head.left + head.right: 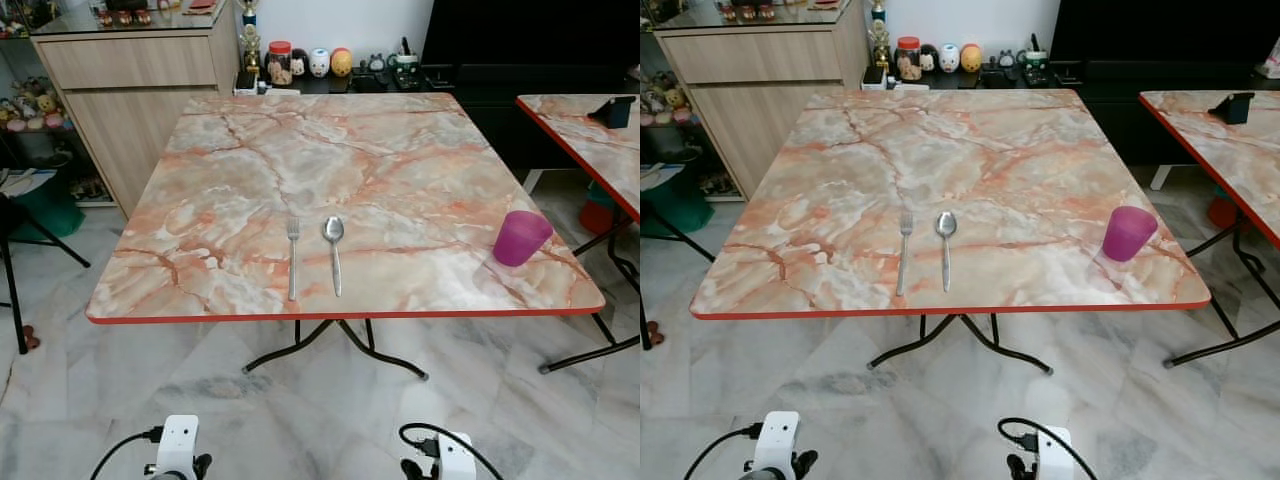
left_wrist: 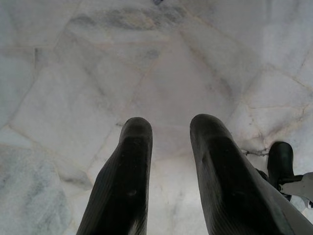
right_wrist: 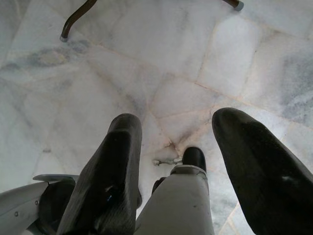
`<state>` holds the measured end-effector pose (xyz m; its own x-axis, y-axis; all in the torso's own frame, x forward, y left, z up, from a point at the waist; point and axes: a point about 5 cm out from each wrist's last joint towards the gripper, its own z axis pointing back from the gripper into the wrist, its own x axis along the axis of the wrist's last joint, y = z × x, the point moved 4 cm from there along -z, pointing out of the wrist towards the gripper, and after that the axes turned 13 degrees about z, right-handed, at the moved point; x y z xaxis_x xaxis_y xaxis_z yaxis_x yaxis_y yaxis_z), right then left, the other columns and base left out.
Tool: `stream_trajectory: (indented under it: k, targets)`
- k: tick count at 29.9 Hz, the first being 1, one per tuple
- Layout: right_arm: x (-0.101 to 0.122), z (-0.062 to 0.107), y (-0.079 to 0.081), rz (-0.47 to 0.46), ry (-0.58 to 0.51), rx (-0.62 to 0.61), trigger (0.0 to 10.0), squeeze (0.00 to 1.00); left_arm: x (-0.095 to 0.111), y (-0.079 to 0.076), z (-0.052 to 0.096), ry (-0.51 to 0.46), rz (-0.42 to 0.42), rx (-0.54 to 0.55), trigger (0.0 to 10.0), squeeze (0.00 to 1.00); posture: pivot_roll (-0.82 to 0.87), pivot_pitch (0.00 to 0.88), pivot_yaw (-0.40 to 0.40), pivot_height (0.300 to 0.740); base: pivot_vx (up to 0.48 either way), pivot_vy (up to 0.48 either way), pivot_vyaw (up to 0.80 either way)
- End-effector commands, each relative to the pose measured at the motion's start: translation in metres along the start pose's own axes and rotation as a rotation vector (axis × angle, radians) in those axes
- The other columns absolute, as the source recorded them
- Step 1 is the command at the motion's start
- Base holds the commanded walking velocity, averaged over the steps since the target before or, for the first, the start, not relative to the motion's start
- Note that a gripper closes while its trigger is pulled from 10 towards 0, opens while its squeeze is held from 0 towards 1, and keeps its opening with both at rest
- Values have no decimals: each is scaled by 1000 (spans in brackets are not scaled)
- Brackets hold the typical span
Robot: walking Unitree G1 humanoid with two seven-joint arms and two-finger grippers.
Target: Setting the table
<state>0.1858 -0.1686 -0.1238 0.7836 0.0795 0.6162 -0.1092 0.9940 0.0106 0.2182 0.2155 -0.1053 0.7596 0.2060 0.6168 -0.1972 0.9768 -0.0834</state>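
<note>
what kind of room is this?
Likely a home dining or living area: a marble-pattern folding table set with a fork, spoon and purple cup, a wooden sideboard with figurines, and a marble tile floor.

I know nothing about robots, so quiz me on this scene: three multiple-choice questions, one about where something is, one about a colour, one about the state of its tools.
1. Where does the spoon lie?
A. right of the fork, near the table's front edge
B. inside the cup
C. on the floor

2. What colour is the cup?
A. green
B. purple
C. white

3. How are the left tool and right tool?
A. each holds cutlery
B. both open and empty, over the floor
C. both resting on the table

Answers: 1 A, fork and spoon lie side by side, apart, handles toward the front edge. 2 B, it stands purple by the table's right corner. 3 B, the wrist views show spread fingers with only floor tiles between them.
</note>
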Motion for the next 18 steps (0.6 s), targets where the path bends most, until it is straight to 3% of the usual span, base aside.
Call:
stream_trajectory:
  k: [1, 13, 18]
  targets:
    - [2, 0, -2, -17, -10, -12, 10000, 0, -4, 0, 0, 16, 1, 2, 10000, 0, -30, 0, 22, 740, 0, 0, 0]
    - [2, 0, -3, -27, -15, -19, 10000, 0, -4, 1, 0, 18, 16, 8, 10000, 0, -26, 0, 22, 740, 0, 0, 0]
    - [2, 0, -3, -28, -17, -18, 10000, 0, -4, 1, 0, 19, 17, 8, 10000, 0, -26, 0, 22, 740, 0, 303, 0]
